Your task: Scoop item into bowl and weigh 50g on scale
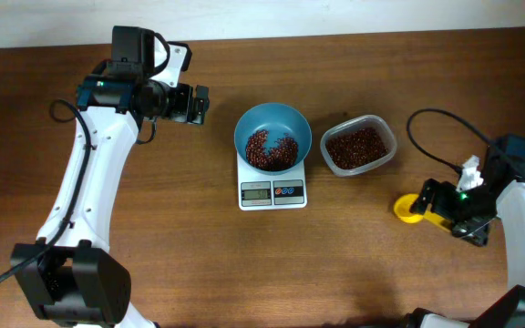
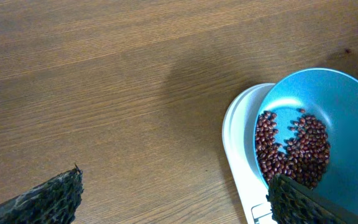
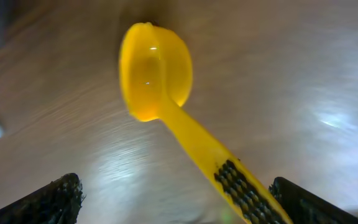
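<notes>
The teal bowl [image 1: 285, 117] stands on the white scale [image 1: 272, 193] mid-table, with a heap of red-brown beans [image 1: 270, 150] inside. My left gripper [image 1: 194, 103] hangs open to the left of the bowl. In the left wrist view it [image 2: 179, 202] has bare wood between its fingers, with the bowl [image 2: 334, 99], its beans [image 2: 291, 149] and the scale [image 2: 238, 143] at the right. My right gripper [image 1: 454, 214] is open at the right. A yellow scoop [image 3: 154, 68], empty, is in the air above the table, its handle running between the wide-open fingers [image 3: 303, 202], close to the right one.
A clear plastic container [image 1: 386, 137] with more beans [image 1: 355, 148] sits right of the bowl. The yellow scoop [image 1: 410, 208] is below it. A black cable loops across the table at the far right [image 1: 427, 137]. The left arm reaches in from the lower left.
</notes>
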### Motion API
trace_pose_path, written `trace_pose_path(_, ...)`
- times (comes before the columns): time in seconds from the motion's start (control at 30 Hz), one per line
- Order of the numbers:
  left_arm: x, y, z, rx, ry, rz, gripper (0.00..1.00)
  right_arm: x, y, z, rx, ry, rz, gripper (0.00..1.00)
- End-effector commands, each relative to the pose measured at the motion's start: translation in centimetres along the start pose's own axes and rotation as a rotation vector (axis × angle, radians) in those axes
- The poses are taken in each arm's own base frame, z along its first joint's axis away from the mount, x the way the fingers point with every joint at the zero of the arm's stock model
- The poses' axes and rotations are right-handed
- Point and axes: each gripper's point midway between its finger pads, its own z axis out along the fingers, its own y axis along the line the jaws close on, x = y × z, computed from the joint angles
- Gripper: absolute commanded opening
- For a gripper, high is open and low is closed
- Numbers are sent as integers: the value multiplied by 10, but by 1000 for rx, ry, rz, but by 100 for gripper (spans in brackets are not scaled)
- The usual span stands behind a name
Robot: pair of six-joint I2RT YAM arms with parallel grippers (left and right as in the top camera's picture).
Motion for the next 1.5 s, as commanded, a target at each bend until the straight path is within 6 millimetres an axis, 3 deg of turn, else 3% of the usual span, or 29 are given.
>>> trace_pose_path(0.0,-10,-3,-11,6,-37,27,99,-8,-40,3,237,-25,170,97)
trace_pose_path(0.1,-10,-3,-11,6,-37,27,99,-15,-25,10,204,-36,131,98)
trace_pose_path(0.13,-10,-3,-11,6,-37,27,99,-17,-14,11,155,-37,87,99)
trace_pose_path(0.2,-10,-3,-11,6,-37,27,99,-22,29,9,-57,-47,-98,100)
trace_pose_path(0.23,-10,-3,-11,6,-37,27,99,-24,38,6,-98,-60,-127,100)
trace_pose_path(0.3,-10,-3,-11,6,-37,27,99,-32,32,-1,-41,-104,-100,100)
trace_pose_path(0.33,-10,-3,-11,6,-37,27,99,-37,9,-7,102,-144,18,99)
trace_pose_path(0.37,-10,-3,-11,6,-37,27,99,-39,8,-10,116,-157,15,99)
trace_pose_path(0.4,-10,-3,-11,6,-37,27,99,-38,26,-9,27,-148,-78,98)
trace_pose_path(0.43,-10,-3,-11,6,-37,27,99,-30,62,-12,-170,-127,-294,98)
trace_pose_path(0.47,-10,-3,-11,6,-37,27,99,-30,54,-11,-128,-120,-189,95)
trace_pose_path(0.5,-10,-3,-11,6,-37,27,99,-31,28,-9,10,-120,14,99)
trace_pose_path(0.53,-10,-3,-11,6,-37,27,99,-27,45,-9,-79,-105,-122,99)
trace_pose_path(0.57,-10,-3,-11,6,-37,27,99,-13,85,-16,-305,-86,-407,99)
trace_pose_path(0.6,-10,-3,-11,6,-37,27,99,-12,85,-16,-306,-75,-374,99)
trace_pose_path(0.67,-10,-3,-11,6,-37,27,99,-19,14,-9,97,-88,130,99)
trace_pose_path(0.7,-10,-3,-11,6,-37,27,99,-17,-3,-11,187,-103,231,99)
trace_pose_path(0.8,-10,-3,-11,6,-37,27,99,-13,13,-8,115,-64,70,99)
trace_pose_path(1.0,-10,-3,-11,6,-37,27,99,-18,52,-11,-70,-79,-42,99)
trace_pose_path(1.17,-10,-3,-11,6,-37,27,99,-25,69,-33,-145,-132,-131,99)
trace_pose_path(1.33,-10,-3,-11,6,-37,27,99,-35,91,-77,-237,-283,-245,99)
trace_pose_path(1.47,-10,-3,-11,6,-37,27,99,-37,92,-86,-244,-326,-254,99)
